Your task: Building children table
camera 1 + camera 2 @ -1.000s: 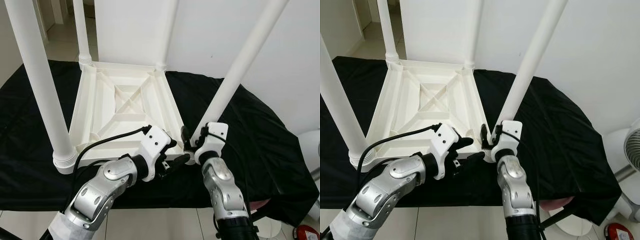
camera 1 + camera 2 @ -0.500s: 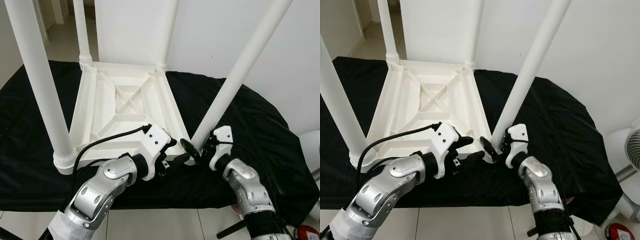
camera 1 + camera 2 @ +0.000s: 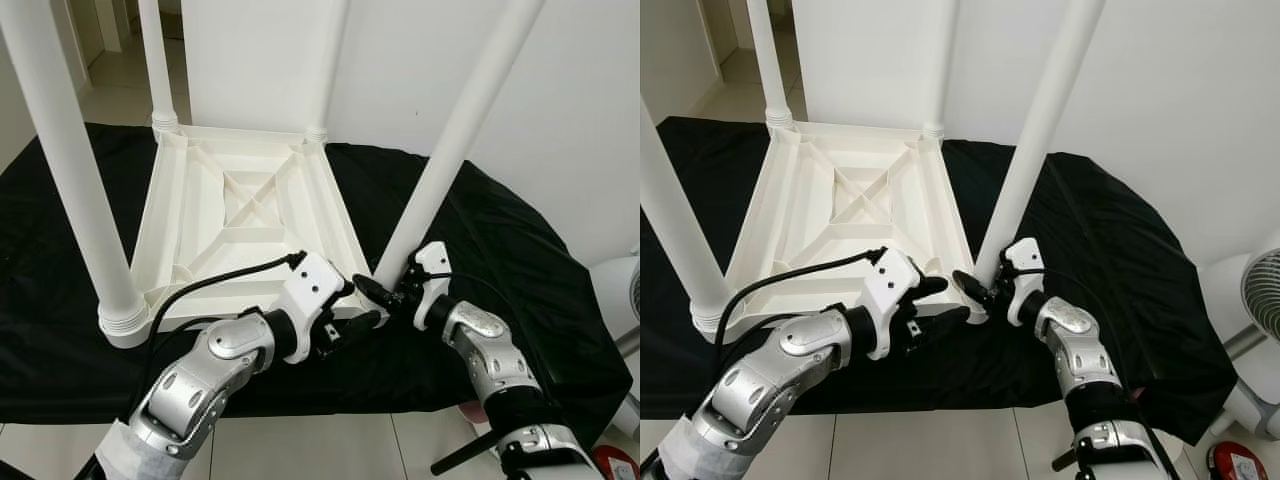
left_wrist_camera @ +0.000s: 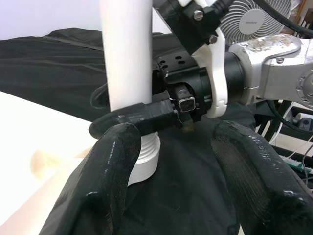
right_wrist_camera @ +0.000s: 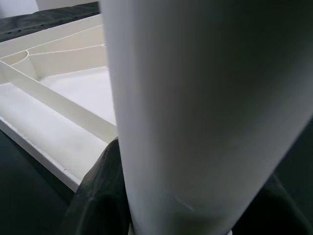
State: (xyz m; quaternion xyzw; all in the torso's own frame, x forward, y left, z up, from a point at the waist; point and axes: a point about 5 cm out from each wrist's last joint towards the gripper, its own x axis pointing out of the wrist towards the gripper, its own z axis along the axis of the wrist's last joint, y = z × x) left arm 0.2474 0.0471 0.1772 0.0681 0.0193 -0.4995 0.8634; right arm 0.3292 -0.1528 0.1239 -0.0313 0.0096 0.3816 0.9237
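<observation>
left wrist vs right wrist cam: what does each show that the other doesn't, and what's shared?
Left wrist: the left end effector open, its fingers near the leg's threaded base; the right end effector clamped on the table leg; a fan behind.

Right wrist: the upturned tabletop's ribbed underside, seen past the leg close up.

Shared: the white table leg and the black cloth.
</observation>
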